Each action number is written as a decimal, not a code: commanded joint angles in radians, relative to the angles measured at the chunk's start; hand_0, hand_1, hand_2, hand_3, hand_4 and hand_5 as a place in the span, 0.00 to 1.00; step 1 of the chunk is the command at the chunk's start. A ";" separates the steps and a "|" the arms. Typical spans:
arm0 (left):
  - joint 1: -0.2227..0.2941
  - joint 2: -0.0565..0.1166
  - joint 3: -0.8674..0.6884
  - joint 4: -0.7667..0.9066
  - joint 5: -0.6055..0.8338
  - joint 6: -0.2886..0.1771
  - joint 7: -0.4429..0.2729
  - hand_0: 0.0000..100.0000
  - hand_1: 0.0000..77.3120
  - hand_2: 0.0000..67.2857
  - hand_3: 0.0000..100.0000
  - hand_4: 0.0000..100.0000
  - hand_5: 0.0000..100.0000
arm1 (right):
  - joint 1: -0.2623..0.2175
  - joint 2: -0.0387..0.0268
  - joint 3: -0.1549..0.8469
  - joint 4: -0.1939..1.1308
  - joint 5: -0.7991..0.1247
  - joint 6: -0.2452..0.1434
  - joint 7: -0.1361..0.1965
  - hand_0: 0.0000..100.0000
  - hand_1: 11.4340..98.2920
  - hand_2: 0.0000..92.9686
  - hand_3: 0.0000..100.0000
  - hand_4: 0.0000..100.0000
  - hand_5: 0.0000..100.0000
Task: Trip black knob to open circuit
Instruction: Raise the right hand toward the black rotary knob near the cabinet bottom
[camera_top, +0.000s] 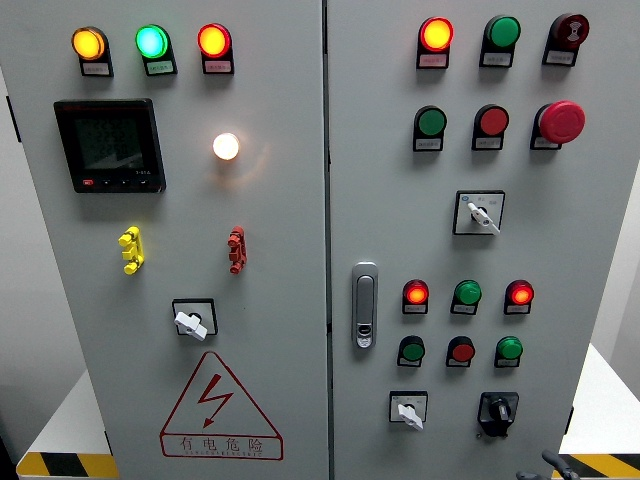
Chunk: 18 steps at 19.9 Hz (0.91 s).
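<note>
A grey two-door electrical cabinet (300, 60) fills nearly the whole frame, with white wall showing at the far left and right edges and yellow-and-black hazard tape on the floor at both lower corners. At the bottom edge, right of centre, a small dark piece of the robot (548, 466) pokes into view; too little shows to tell which hand it is or how its fingers are set, and it touches nothing on the panel. Just up and left of it, low on the right door, sits the black knob (497, 410) on its dark plate, with a white-handled rotary switch (408, 410) beside it to the left. Above these are two rows of three round buttons and lamps, the upper row with two red lamps lit. A chrome door handle (365, 305) stands near the seam between the doors. On the left door, a red-outlined triangular warning sign (220, 408) sits low, another white rotary switch (193, 320) above it, then a yellow clip (131, 250) and a red clip (236, 249). Higher up are a black digital meter (110, 146), a glowing white lamp (226, 147), and a top row of amber, green and red indicator lights
</note>
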 joint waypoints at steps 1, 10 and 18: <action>0.000 0.000 0.001 0.001 0.000 0.000 0.000 0.00 0.04 0.19 0.21 0.07 0.02 | 0.007 0.0088 -0.023 0.019 0.000 -0.007 -0.008 0.74 0.37 0.07 0.40 0.36 0.56; 0.000 0.000 -0.001 0.001 0.000 0.000 0.000 0.00 0.04 0.19 0.21 0.07 0.02 | 0.012 0.0134 -0.054 0.036 -0.005 -0.007 -0.014 0.75 0.36 0.07 0.41 0.37 0.58; 0.000 0.000 -0.001 0.001 0.000 0.000 0.000 0.00 0.05 0.19 0.21 0.07 0.02 | 0.053 0.0119 -0.043 -0.027 -0.006 -0.007 -0.014 0.76 0.36 0.07 0.42 0.38 0.58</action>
